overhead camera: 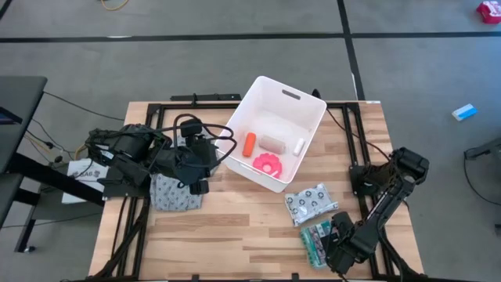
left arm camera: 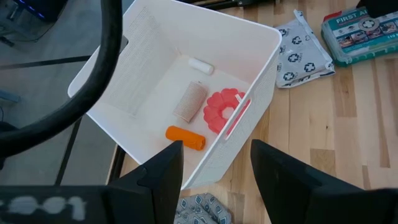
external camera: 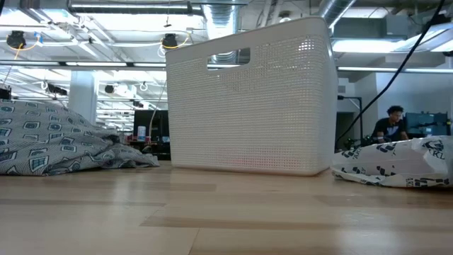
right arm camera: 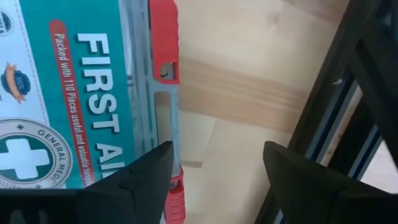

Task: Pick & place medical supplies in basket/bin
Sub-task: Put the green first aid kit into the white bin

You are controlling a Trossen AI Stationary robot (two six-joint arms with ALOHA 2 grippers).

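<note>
My right gripper point(right arm camera: 214, 165), jaws apart over the green-red printed first-aid box point(right arm camera: 87, 93); off-centre closing risks slipping off its edge.

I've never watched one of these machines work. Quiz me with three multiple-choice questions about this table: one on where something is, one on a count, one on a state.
1. Where does the first aid box lie?
A. Inside the white tub
B. On the table, under the right claw
C. On the grey cloth

2. How many items lie inside the white tub?
A. Two
B. Four
C. Six

3. How does the right claw stand?
A. Open over the first aid box
B. Shut on the spotted packet
C. Shut on the orange cylinder

Answers:
1. B: the high view shows the box on the wood near the table's front edge, at the right claw.
2. B: orange cylinder, gauze roll, white tube and pink disc.
3. A: the right wrist view shows its fingers apart above the box, gripping nothing.
</note>
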